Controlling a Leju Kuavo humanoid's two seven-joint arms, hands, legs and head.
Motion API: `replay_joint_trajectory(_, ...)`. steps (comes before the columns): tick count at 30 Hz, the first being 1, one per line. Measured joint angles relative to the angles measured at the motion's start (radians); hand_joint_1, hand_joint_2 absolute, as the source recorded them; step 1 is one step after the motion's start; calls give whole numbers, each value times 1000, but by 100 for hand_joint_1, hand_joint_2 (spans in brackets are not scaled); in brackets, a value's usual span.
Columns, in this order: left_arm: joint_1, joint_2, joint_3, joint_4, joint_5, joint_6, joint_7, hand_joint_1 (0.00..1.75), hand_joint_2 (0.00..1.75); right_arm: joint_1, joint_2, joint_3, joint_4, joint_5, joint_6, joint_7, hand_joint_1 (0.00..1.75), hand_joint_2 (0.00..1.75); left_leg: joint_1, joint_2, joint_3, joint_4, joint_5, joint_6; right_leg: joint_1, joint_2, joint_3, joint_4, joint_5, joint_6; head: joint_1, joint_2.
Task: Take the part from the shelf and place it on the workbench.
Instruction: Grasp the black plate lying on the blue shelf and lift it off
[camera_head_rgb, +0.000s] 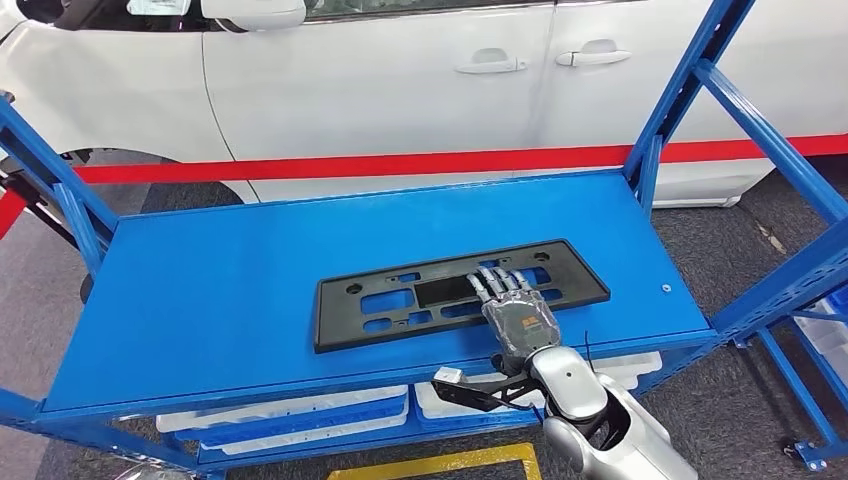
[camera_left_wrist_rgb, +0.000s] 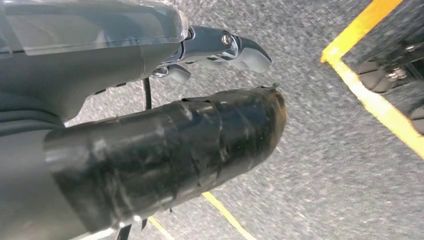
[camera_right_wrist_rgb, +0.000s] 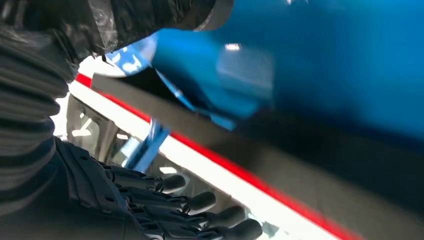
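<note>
A flat black plastic part (camera_head_rgb: 400, 300) with several cut-outs lies on the blue shelf (camera_head_rgb: 220, 300), towards its front right. My right hand (camera_head_rgb: 515, 315) reaches over the part's near edge with its fingers stretched flat across the part's right half. In the right wrist view the dark fingers (camera_right_wrist_rgb: 200, 202) hover over one face of the part (camera_right_wrist_rgb: 300, 165) with a gap showing, and the taped thumb (camera_right_wrist_rgb: 150, 15) is on the other side. My left hand (camera_left_wrist_rgb: 165, 125) hangs over the grey floor and holds nothing.
Blue uprights (camera_head_rgb: 690, 90) and slanted braces frame the shelf on both sides. A white car (camera_head_rgb: 400, 70) stands close behind, with a red barrier tape stretched in front of it. White bins (camera_head_rgb: 300, 415) sit on the level below. Yellow tape (camera_left_wrist_rgb: 380, 105) marks the floor.
</note>
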Motion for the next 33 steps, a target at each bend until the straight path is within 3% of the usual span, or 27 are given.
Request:
replay_joint_trajectory(2,-3,0,4,0,-5,0,2,0,0,-3,4,0,19,6,6,-2,0,175,-2,0,1,4,-7,-11,3,0,1,-19,2,-11,1,0)
replay_joint_trajectory(6,-6,1,13,0,-17,0,3,0,0,-14,17,0,60,14,7,-10,0,175,-2,5,12,-3,-15,15,5,5,16,-27,16,-19,1,0)
replay_joint_trajectory(8,-7,1,17,0,-23,-1,1,0,0,-20,25,0,80,17,5,-17,0,175,-2,7,17,-9,-16,15,7,8,19,-28,13,-22,1,0)
replay_joint_trajectory(11,-7,2,20,0,-30,-1,-1,0,0,-28,39,0,108,22,6,-22,0,175,-1,10,24,-15,-18,8,7,11,23,-28,11,-26,1,0)
replay_joint_trajectory(14,-8,2,21,0,-32,-1,-2,0,0,-35,48,0,127,25,6,-23,0,175,1,11,29,-20,-19,-16,9,13,25,-28,10,-30,1,0)
replay_joint_trajectory(16,-8,2,21,0,-35,0,-2,0,0,-40,53,0,139,26,6,-23,0,175,1,11,30,-21,-17,-24,9,13,27,-28,11,-31,1,0)
replay_joint_trajectory(22,-8,1,27,0,-52,16,-2,0,0,-56,89,-6,180,35,-15,4,0,175,1,13,30,-20,-13,-30,8,14,28,-28,17,-31,1,0)
replay_joint_trajectory(33,-9,-6,49,0,-74,46,12,0,0,-119,181,-27,276,66,-21,45,0,175,0,13,28,-17,-9,-27,6,13,28,-29,21,-27,1,0)
